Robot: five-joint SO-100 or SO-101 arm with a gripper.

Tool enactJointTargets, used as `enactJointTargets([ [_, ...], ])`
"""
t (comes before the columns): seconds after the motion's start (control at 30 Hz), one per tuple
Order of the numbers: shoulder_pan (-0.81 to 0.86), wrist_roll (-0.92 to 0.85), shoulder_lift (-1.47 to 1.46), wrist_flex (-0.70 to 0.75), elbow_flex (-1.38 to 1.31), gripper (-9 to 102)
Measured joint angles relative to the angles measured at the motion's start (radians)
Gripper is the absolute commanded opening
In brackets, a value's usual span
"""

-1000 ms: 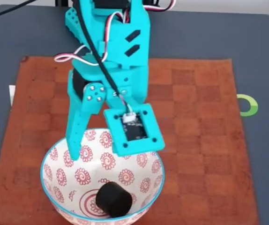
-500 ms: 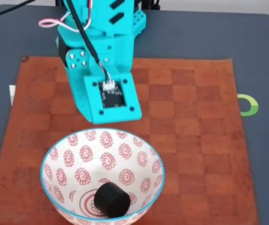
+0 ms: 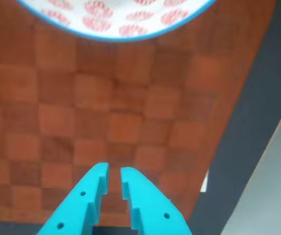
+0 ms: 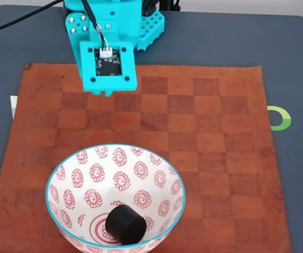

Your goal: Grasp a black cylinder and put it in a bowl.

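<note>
Black cylinder [image 4: 125, 224] lies on its side inside the bowl [image 4: 67, 179], down near the red rings, and nothing is touching it. Under the bowl is a big brown checkered mat [image 4: 215, 132] on a dark table [image 4: 294, 58]. The blue-green gripper [image 3: 114, 172] is above the mat, away from the bowl, with its two fingers almost together and holding nothing.

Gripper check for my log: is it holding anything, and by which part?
Nothing. The gripper is empty, fingers nearly together; the black cylinder lies in the bowl.
</note>
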Motion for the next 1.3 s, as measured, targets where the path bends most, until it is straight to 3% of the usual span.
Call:
enactJointTargets([
  [0.27,-0.044,0.063,0.281,-0.104,0.347,1],
  [0.73,-0.123,0.193,0.755,-0.114,0.758,1],
  [1.3,-0.161,0.262,1.209,-0.114,0.927,1],
])
